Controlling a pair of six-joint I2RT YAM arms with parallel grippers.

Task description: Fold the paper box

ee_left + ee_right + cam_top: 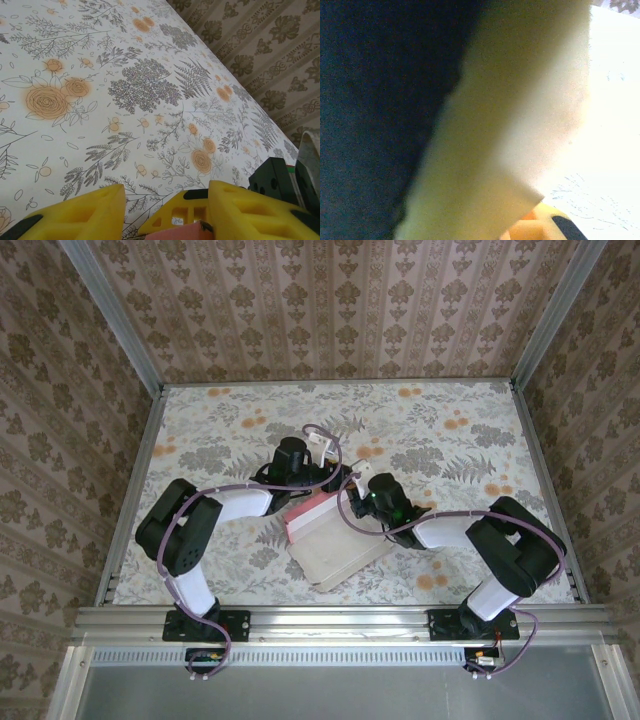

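1. We see the box (335, 545) mid-bench (230, 420), pale side up, with a pink flap at its 11 o'clock edge.
2. The left jaws straddle a pink edge; we cannot tell if they grip it.
3. The right jaws are blurred; we cannot tell.

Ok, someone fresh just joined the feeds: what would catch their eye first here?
The paper box, a pale sheet with a pink flap raised, lies on the floral tablecloth, the left arm and right arm bent in over its far edge. In the left wrist view a pink corner shows between the yellow fingers of the left gripper. In the right wrist view pale card, likely the box, sits blurred against the lens.
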